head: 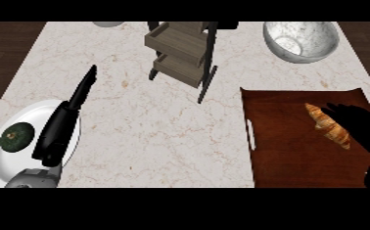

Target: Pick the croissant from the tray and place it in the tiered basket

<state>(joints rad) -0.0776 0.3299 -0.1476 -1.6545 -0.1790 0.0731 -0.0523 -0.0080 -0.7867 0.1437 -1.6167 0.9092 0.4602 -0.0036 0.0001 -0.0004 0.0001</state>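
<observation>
The desk (145, 126) is pale veined marble with dark wood showing past its far corners. At its right lies a flat, dark brown wooden tray (289, 160) with a slot handle in its near-left side, and its right part is cut off by the view's edge. The croissant (329, 125), golden and ridged, lies on the tray near that edge. The right robot hand (354, 121) is a black shape just beside it, half out of view, and I cannot tell whether it is closed or spread. The tiered basket (180, 53), grey wooden boxes in a black frame, stands at the far centre beside a marbled grey-white bowl (300, 40). The left robot hand (57, 126) lies straight-fingered over a white plate (18, 163) bearing a dark green round thing (16, 135).
</observation>
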